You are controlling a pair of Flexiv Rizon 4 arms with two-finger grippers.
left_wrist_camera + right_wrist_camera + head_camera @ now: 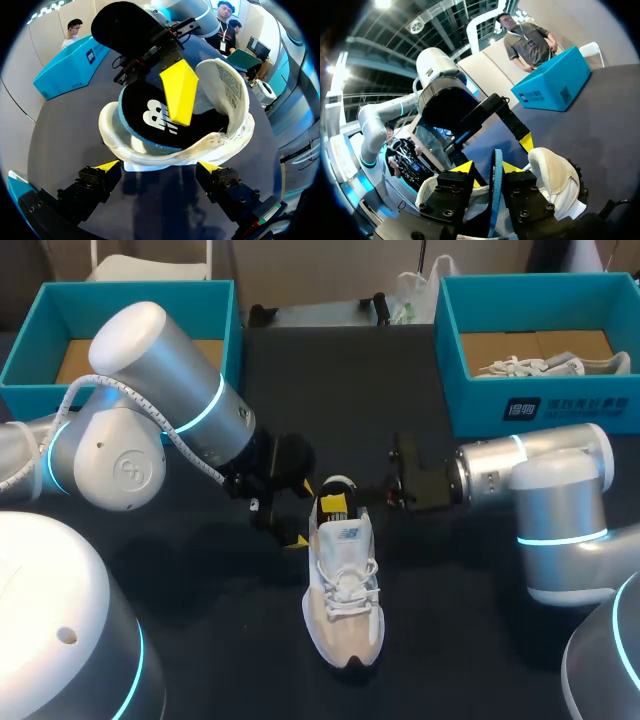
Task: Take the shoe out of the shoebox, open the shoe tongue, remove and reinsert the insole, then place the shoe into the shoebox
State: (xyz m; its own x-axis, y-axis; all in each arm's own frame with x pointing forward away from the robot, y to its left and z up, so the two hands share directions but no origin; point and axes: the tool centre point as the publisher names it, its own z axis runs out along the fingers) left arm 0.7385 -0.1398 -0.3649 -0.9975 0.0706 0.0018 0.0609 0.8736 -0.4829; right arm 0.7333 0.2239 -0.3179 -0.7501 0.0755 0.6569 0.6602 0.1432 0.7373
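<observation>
A white shoe (345, 595) lies on the dark table, its heel opening toward the arms. Its black insole (152, 117) with a blue edge sits partly raised in the opening. My right gripper (338, 505) is at the heel and closing. The insole's edge (495, 180) stands between its fingers, with a gap on one side. One yellow fingertip (179, 92) of the right gripper hangs over the insole. My left gripper (159, 170) is wide open just short of the shoe (220, 100) and touches nothing. In the head view my left gripper (285, 520) is left of the heel.
A teal shoebox (130, 310) stands at the back left. Another teal shoebox (540, 390) at the back right holds a second white shoe (560, 365). The left arm's finger (522, 135) shows ahead of my right gripper (489, 170).
</observation>
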